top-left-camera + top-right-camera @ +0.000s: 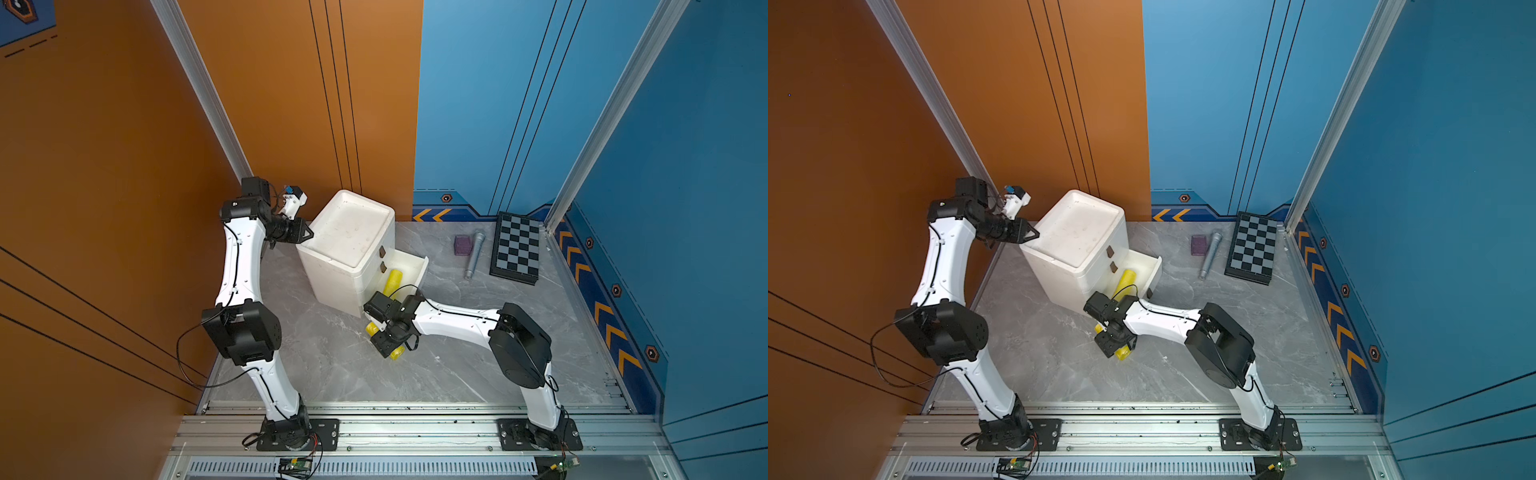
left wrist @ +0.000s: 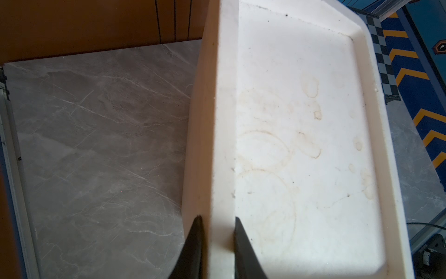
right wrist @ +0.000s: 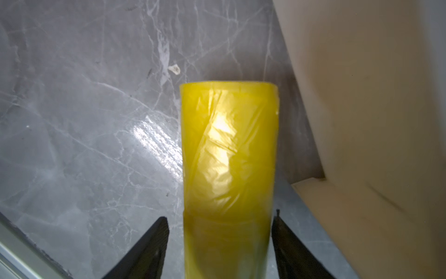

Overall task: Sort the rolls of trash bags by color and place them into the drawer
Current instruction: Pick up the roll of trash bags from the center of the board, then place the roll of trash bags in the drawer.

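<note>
The white drawer cabinet [image 1: 349, 232] [image 1: 1075, 232] stands at the back left, its lower drawer [image 1: 422, 266] pulled out. One yellow roll of trash bags [image 1: 392, 280] [image 1: 1126, 279] lies inside that drawer. A second yellow roll [image 1: 398, 353] [image 3: 229, 149] lies on the table in front of the cabinet. My right gripper [image 1: 384, 343] [image 3: 219, 217] is open and straddles it. One finger [image 3: 284, 236] sits against the roll and the other [image 3: 156, 236] stands slightly off it. My left gripper [image 1: 309, 235] [image 2: 217, 219] is shut on the raised rim of the cabinet's top [image 2: 222, 145].
At the back right lie a purple block [image 1: 462, 245], a slim grey metal tube [image 1: 474, 255] and a folded chessboard [image 1: 517, 249]. The cabinet's side [image 3: 362, 96] is close beside my right gripper. Orange and blue walls enclose the table, and an aluminium rail [image 1: 415, 424] runs along the front.
</note>
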You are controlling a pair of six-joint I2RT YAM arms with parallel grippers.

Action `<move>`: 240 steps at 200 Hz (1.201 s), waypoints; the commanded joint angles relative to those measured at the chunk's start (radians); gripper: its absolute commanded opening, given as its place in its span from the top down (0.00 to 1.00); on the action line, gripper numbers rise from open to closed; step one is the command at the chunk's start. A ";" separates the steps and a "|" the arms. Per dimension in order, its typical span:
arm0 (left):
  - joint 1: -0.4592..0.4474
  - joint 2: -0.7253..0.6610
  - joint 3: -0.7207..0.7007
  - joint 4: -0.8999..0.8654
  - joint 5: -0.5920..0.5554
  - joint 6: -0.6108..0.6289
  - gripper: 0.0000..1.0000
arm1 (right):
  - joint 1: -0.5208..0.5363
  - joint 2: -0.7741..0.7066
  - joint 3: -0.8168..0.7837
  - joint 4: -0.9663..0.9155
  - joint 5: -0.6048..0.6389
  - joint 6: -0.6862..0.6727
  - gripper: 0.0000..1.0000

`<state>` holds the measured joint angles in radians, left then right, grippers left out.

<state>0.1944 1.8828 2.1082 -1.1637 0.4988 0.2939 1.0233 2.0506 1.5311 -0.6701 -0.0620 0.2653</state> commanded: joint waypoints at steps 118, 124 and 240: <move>0.015 -0.108 0.050 0.035 0.215 -0.083 1.00 | -0.125 -0.250 -0.029 0.046 -0.263 0.163 0.68; 0.016 -0.108 0.051 0.034 0.215 -0.084 1.00 | -0.151 -0.278 -0.039 0.046 -0.294 0.179 0.68; 0.017 -0.120 0.030 0.034 0.213 -0.082 1.00 | -0.478 -0.074 0.184 0.141 -0.397 0.492 0.66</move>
<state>0.1955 1.8828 2.1082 -1.1641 0.5014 0.2943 0.5373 1.9312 1.6775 -0.5838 -0.4931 0.6643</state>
